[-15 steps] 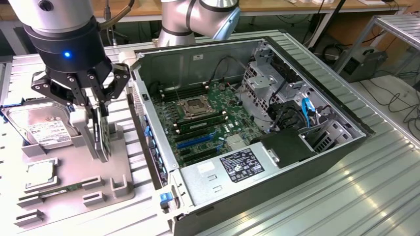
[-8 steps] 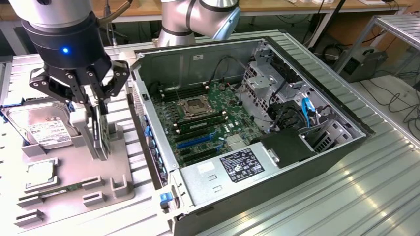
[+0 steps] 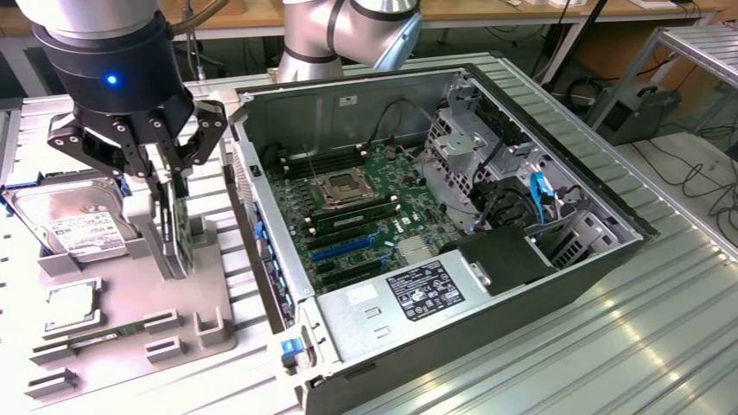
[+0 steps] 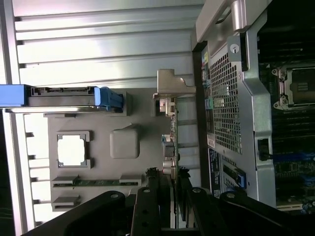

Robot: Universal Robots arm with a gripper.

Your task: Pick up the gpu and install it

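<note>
Gripper (image 3: 159, 177) is clamped on the gpu (image 3: 173, 233), which stands upright in the grey fixture tray (image 3: 127, 294). You want a straight vertical pull with no tilt, or the card binds in its slot.

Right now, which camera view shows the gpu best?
The wrist view: the gpu is seen along its top edge, with its silver end bracket plain. The exterior view shows it as a thin dark card standing upright in the grey tray.
</note>
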